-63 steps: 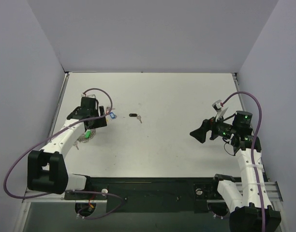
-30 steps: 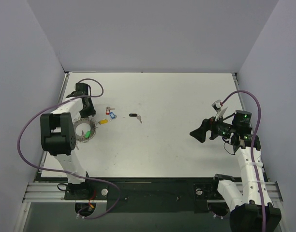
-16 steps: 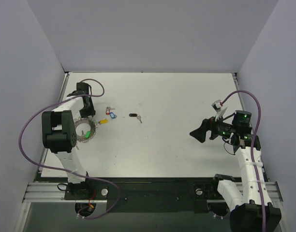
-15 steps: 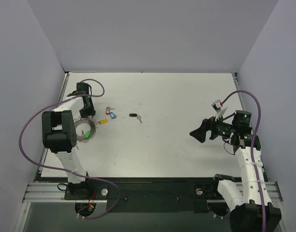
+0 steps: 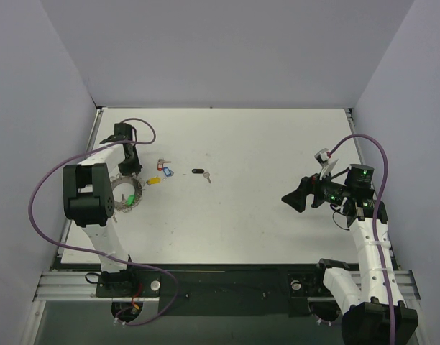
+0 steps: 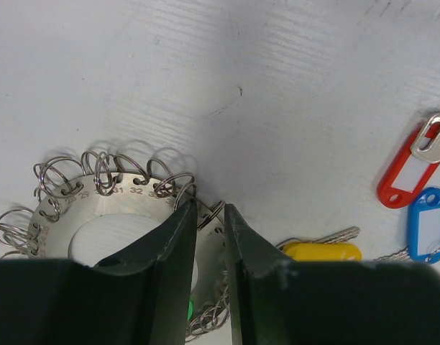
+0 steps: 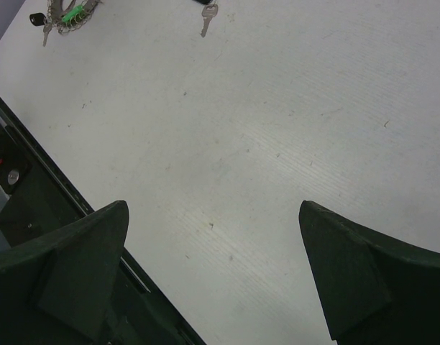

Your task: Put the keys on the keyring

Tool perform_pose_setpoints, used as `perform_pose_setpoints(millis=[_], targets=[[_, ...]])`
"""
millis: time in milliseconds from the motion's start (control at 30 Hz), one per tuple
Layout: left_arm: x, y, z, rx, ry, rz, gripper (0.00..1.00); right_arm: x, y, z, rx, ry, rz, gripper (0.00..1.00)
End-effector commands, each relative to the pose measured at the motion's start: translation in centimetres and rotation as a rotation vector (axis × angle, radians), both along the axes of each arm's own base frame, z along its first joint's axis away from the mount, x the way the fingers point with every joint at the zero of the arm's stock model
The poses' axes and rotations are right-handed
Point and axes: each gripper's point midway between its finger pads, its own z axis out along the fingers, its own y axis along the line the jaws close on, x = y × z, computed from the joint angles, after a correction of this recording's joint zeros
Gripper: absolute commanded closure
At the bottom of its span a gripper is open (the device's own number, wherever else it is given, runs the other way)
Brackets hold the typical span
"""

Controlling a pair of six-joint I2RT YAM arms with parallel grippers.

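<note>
Since the frame of two seconds ago, the left arm has lowered its jaws to the keyring's rim. It no longer lies across the keyring point(image 5: 124, 194), and over the last half second nothing shifts visibly. The right arm is unchanged.

Keyring: a flat silver-grey metal annulus with an open centre. Small stamped numbers run beside the holes in its outer edge, and many wire loops hang from those holes. It lies flat on the left side of the bench. A green tag point(image 5: 131, 200) sits at its near right rim.

Left end effector point(image 6: 209, 208): the jaws stand narrow, tips over the ring's right rim. One wire loop shows in the gap between them. Whether they pinch that loop, I cannot tell.

Loose keys, one at the near left side of the ring, the rest on the bench to the right of it:
- yellow key point(image 6: 322, 251), nearest the ring, blade pointing away from it;
- red tag point(image 6: 407, 176) and blue tag point(image 6: 430, 223), side by side just beyond it;
- black-headed key point(image 5: 199, 172), apart from the group, toward the bench centre.

Right end effector point(image 7: 213, 205): jaws wide apart, holding nothing, above bare bench on the right side, well apart from ring and keys.
</note>
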Motion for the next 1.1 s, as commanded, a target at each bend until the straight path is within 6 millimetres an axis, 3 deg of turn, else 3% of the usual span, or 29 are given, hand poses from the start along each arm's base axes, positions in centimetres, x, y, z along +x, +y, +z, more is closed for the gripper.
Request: perform_pose_setpoints(millis=[0, 100, 200, 1067], targets=[[1.09, 0.47, 1.18, 0.018, -0.03, -0.003, 0.69, 0.12, 0.44, 1.0, 0.02, -0.037, 0.036, 0.0], [1.01, 0.54, 1.21, 0.022, -0.03, -0.001, 0.69, 0.11, 0.46, 0.97, 0.021, -0.038, 0.037, 0.0], [0.92, 0.65, 1.25, 0.028, -0.03, 0.002, 0.76, 0.11, 0.43, 1.0, 0.02, -0.039, 0.036, 0.0], [0.33, 0.34, 0.91, 0.054, -0.014, -0.012, 0.73, -0.02, 0.35, 1.25, 0.036, -0.044, 0.035, 0.0]])
